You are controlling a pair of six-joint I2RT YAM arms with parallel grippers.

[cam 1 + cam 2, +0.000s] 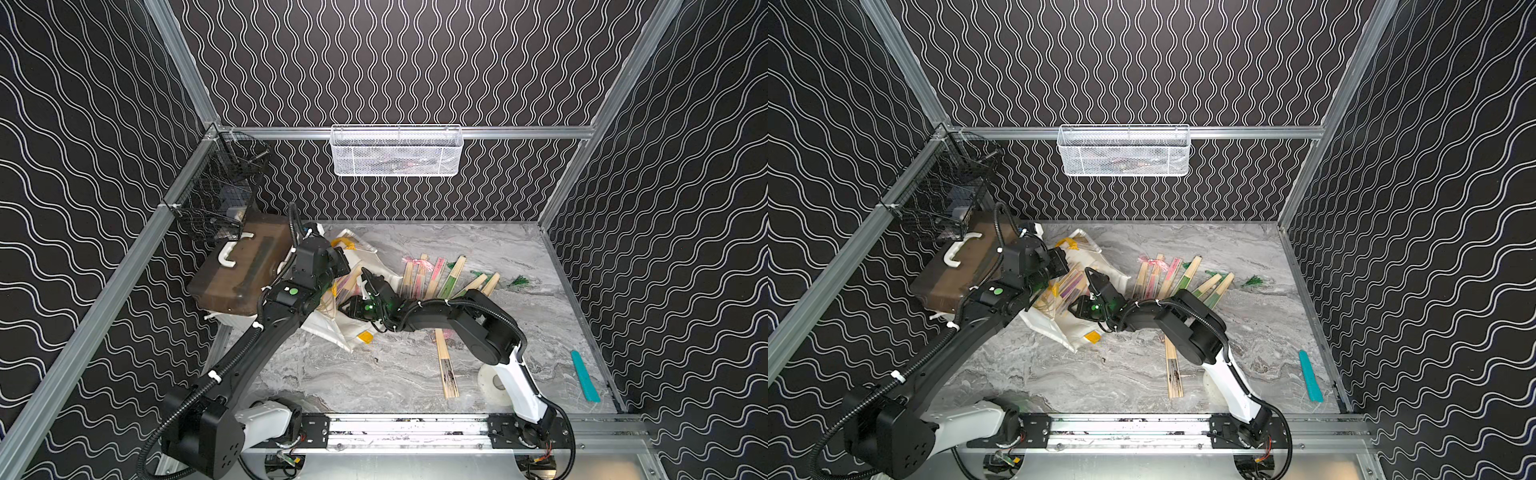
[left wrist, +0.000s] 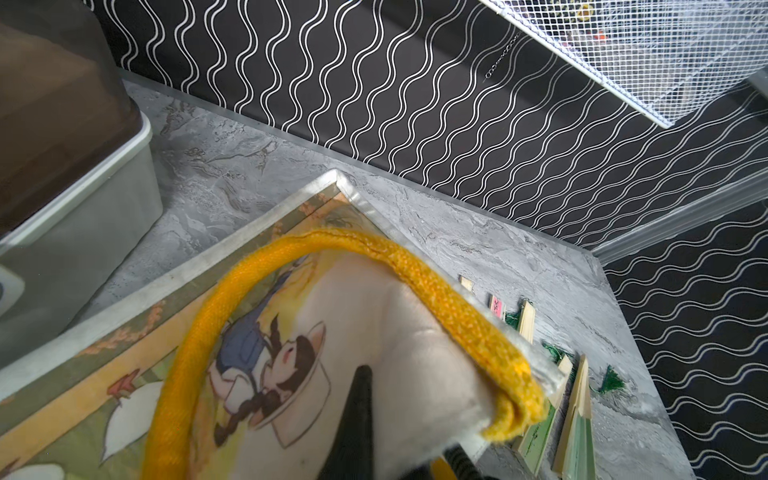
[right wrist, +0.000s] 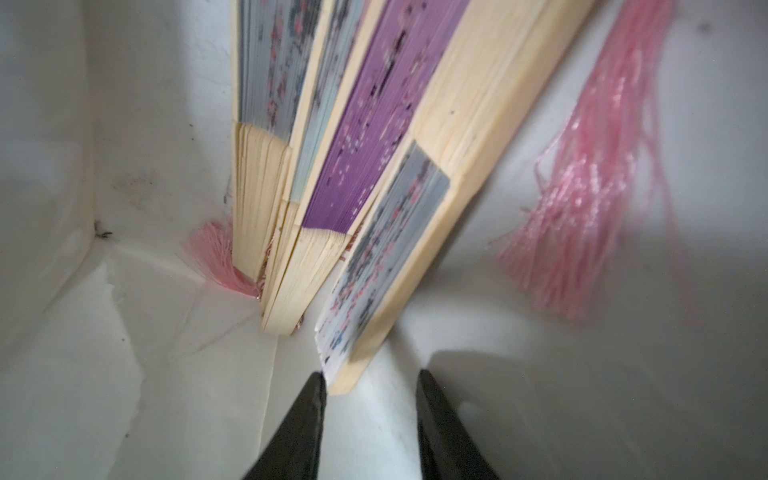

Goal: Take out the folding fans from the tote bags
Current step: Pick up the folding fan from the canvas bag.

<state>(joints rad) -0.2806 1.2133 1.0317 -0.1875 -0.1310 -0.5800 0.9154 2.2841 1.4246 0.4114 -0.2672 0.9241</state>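
The white tote bag [image 1: 353,332] [image 1: 1073,332] lies on its side, mouth toward the right arm. My left gripper [image 2: 386,384] is shut on the tote bag's rim beside the yellow-orange handle [image 2: 436,286]. One black finger [image 2: 361,407] shows; fabric covers the other. My right gripper [image 3: 370,386] [image 1: 369,281] is open inside the bag. The tip of a pale, pink-flecked folding fan [image 3: 386,257] lies at its fingertips, ungripped. A purple fan [image 3: 374,137] and others lie deeper, with pink tassels [image 3: 590,199]. Several fans [image 1: 432,274] [image 1: 1167,274] lie on the table.
A black-and-white fan [image 1: 446,365] lies under the right arm near the front. A brown-lidded white box [image 1: 237,270] stands left of the bag. A teal strip [image 1: 584,376] and a tape roll [image 1: 492,384] lie front right. Wire baskets [image 1: 395,151] [image 1: 220,191] hang on the walls.
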